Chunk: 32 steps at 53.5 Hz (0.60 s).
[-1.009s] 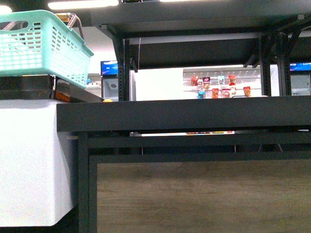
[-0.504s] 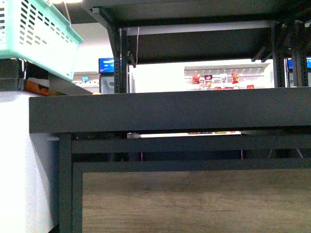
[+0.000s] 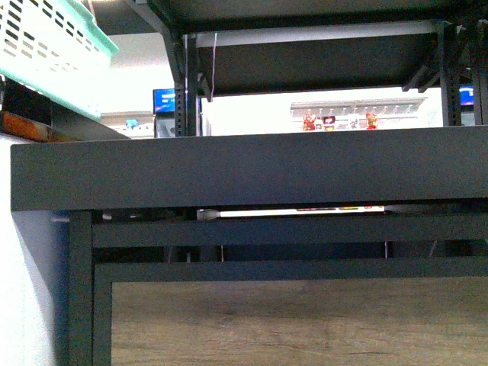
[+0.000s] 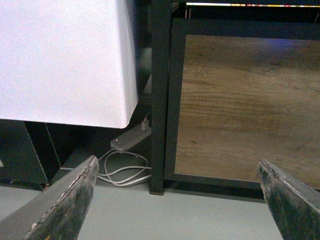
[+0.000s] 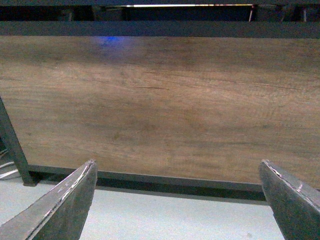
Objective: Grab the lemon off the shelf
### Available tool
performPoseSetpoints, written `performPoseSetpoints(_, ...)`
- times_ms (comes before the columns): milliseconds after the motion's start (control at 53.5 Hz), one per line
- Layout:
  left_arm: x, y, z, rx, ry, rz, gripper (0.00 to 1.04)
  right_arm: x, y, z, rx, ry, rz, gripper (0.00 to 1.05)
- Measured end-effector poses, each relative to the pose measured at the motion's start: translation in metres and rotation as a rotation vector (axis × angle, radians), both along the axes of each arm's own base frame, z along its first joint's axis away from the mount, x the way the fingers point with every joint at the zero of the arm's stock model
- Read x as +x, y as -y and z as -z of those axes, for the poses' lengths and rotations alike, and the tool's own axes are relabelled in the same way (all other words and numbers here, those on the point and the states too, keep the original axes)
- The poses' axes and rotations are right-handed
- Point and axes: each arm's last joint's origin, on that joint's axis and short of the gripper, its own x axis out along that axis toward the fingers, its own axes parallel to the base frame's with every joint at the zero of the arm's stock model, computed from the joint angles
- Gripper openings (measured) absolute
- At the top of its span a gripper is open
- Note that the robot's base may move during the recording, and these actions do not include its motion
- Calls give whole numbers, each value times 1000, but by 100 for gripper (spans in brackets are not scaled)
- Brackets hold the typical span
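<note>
The black shelf point(image 3: 252, 169) fills the front view, its thick dark deck edge running across the middle and perforated uprights behind. The lemon is out of view in every frame. My left gripper point(image 4: 177, 200) is open and empty, low above the grey floor by the shelf's corner leg point(image 4: 159, 100). My right gripper point(image 5: 177, 200) is open and empty, low before the shelf's wooden base panel point(image 5: 165, 105). Neither gripper shows in the front view.
A mint-green plastic basket point(image 3: 46, 46) sits at the upper left on a white cabinet point(image 4: 65, 55). A white power strip with coiled cable point(image 4: 127, 155) lies on the floor beside the leg. Distant white shelves hold small goods point(image 3: 335, 120).
The front view has moved closer to the shelf: the shelf deck and basket now sit higher and further left. A small yellow thing seen on the deck's left end earlier is hidden.
</note>
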Motion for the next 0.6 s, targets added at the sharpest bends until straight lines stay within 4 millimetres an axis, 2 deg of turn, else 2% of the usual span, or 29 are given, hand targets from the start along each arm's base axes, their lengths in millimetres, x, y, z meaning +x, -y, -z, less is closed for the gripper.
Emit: performPoseSetpoints(598,0,0,0,0,0,0,97,0,0,0,0,0,0,97)
